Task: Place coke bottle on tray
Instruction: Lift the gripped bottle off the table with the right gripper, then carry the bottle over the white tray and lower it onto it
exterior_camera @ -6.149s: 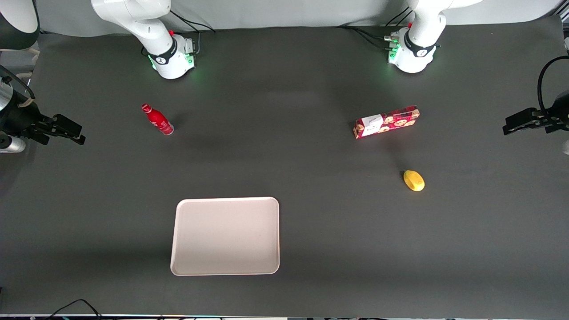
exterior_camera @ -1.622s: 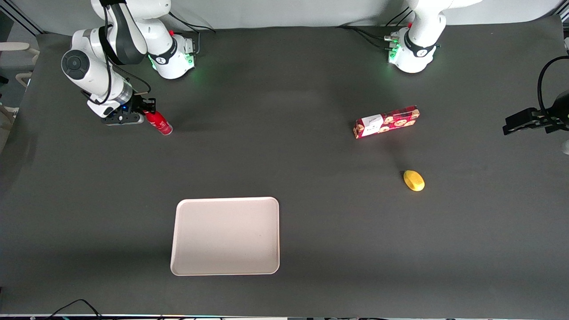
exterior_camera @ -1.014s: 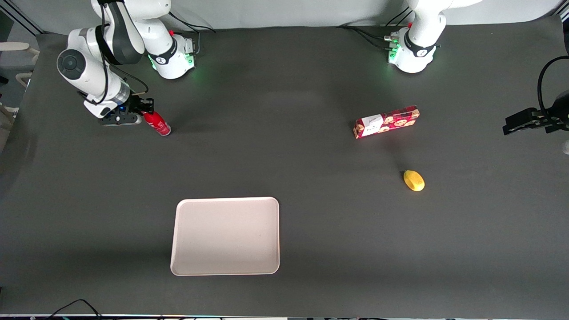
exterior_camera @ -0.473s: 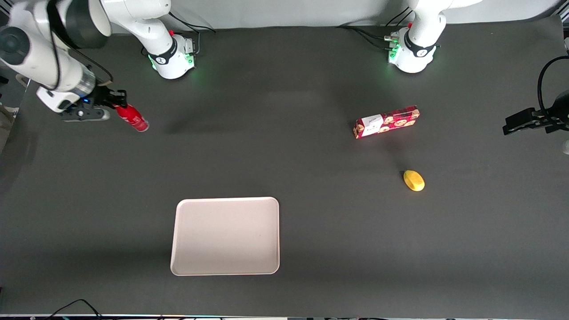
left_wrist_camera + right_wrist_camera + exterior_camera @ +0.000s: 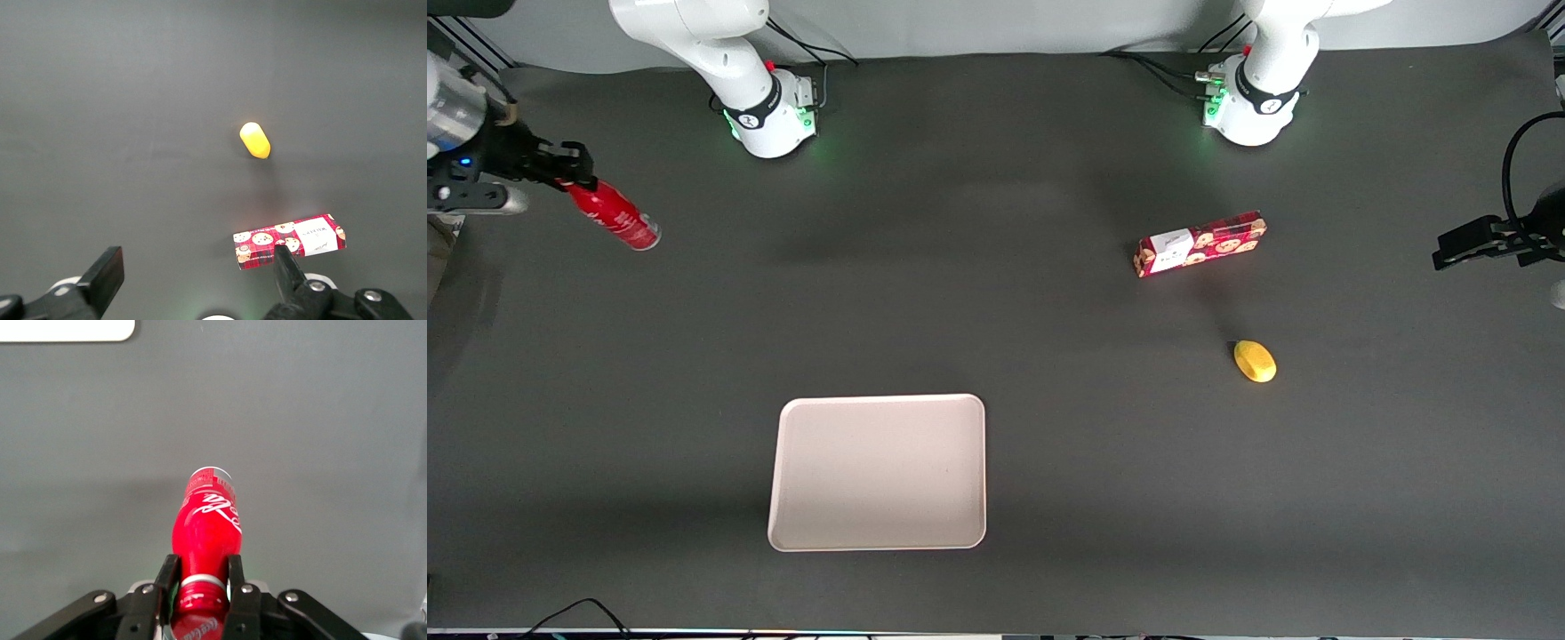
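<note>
We see the right arm's gripper (image 5: 569,174) raised above the table (image 5: 996,302) at the working arm's end, close to the table's edge, its two fingers (image 5: 241,593) clamped on the neck of the coke bottle (image 5: 618,219) just below the cap. The bottle hangs clear of the table surface, held by its capped end, its base tilted away from the gripper and pointing toward the middle of the table. In the wrist view the white lettering on its red body (image 5: 208,527) faces the camera, and a rounded corner of the tray (image 5: 67,330) shows past the bottle's base. The tray (image 5: 879,472) is a pale cream rectangle with rounded corners and a low rim, lying flat with nothing on it, well apart from the bottle and nearer to the front camera. Toward the parked arm's end of the table lies a red cookie box (image 5: 1199,244) with a white label, and a small yellow lemon-like fruit (image 5: 1255,362) sits near it, nearer to the front camera than the box.
</note>
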